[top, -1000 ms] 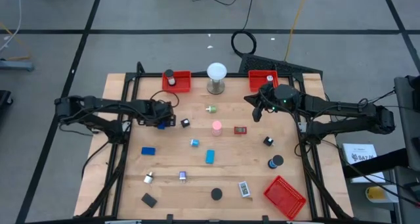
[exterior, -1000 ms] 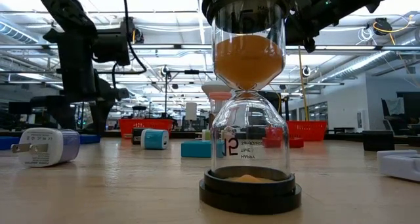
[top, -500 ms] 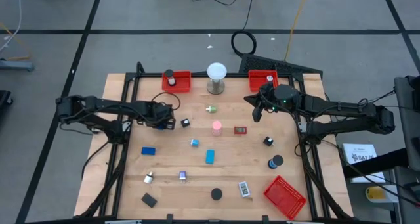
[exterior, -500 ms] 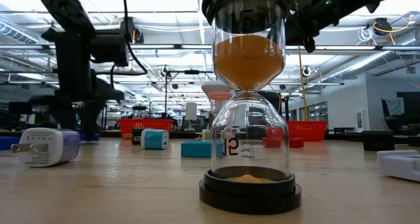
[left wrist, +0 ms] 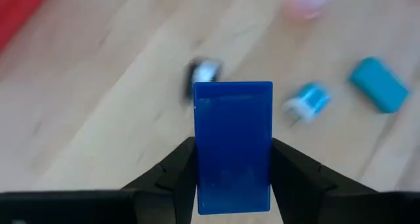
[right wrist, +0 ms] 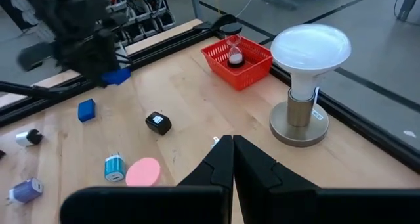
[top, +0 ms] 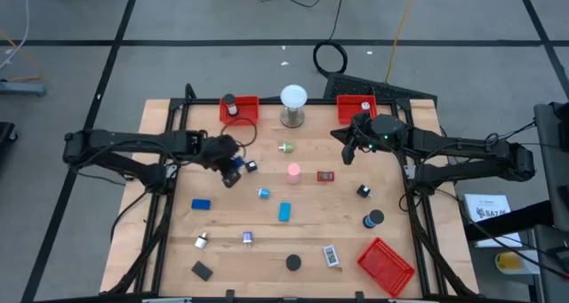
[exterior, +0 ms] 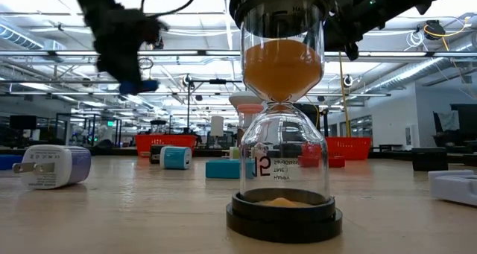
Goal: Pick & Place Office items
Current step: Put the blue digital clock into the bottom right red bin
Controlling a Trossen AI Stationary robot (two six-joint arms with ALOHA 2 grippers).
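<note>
Left end effector [left wrist: 233, 159] grips blue block [left wrist: 233, 145], clear of tabletop [top: 240, 214]. Keep grip firm, carry w/o tilt to a red tray [top: 247, 110], lower before release. Right end effector [right wrist: 232, 159] clenched, idle nr lamp [right wrist: 308, 79].

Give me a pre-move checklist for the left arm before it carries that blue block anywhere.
1. Grip: left gripper shut on the blue block, fingers on both its sides: ok.
2. Lift: block well above the table: ok.
3. Block straight between the fingers: ok.
4. Right gripper apart, near the far right red tray, fingers together, holding nothing: ok.
5. Far left red tray already holds an hourglass, with bare mesh beside it: ok.
6. Intended drop tray: cannot tell.
</note>
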